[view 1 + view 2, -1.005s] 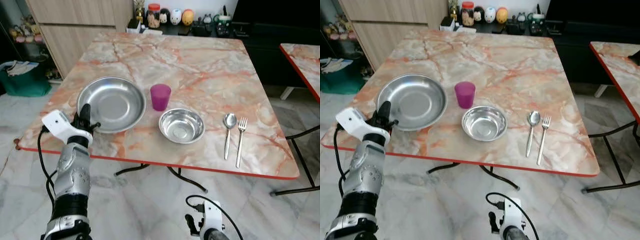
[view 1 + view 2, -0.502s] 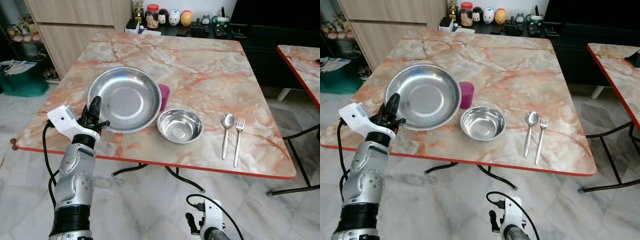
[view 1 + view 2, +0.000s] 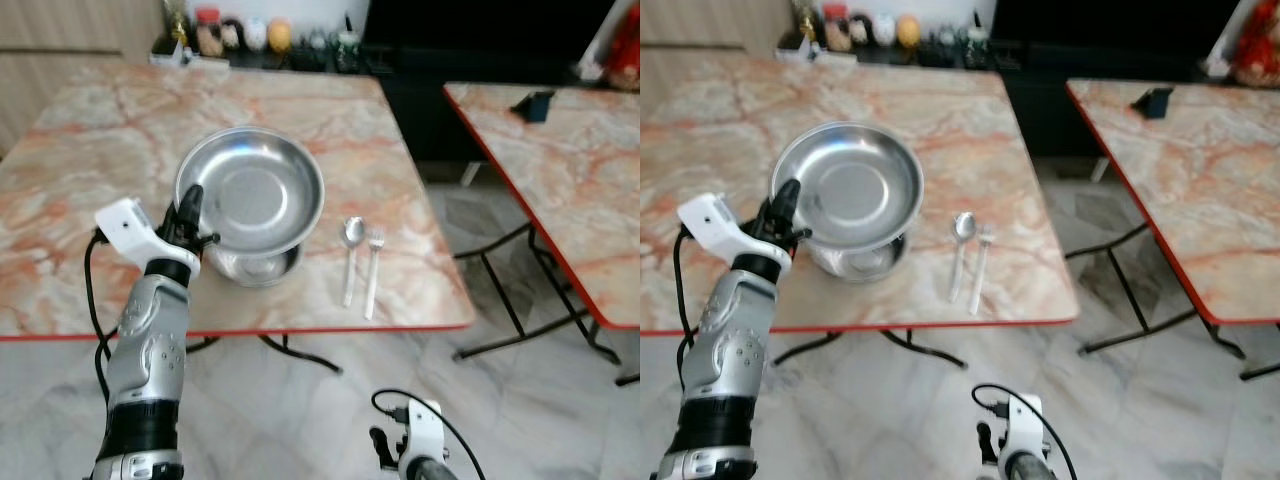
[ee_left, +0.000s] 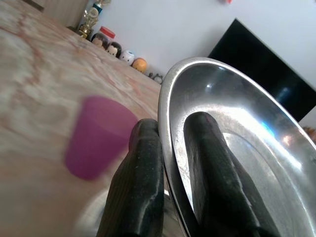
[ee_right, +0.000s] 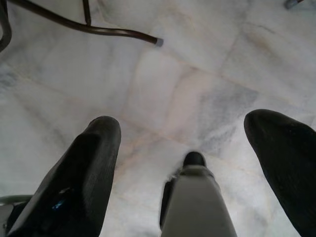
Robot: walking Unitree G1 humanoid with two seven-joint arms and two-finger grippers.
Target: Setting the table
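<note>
No lettering, label, brand or number can be read on anything in these views.

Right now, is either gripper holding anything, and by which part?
The left gripper holds the large steel plate by its near rim, one finger inside and one outside, above the small bowl. The right gripper hangs open over the floor, holding nothing.

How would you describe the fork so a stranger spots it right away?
On the marble table with the red edge, look to the robot's right of the big steel plate. Two utensils lie side by side there; the fork is the outer one, with tines, beside the round-bowled spoon.
</note>
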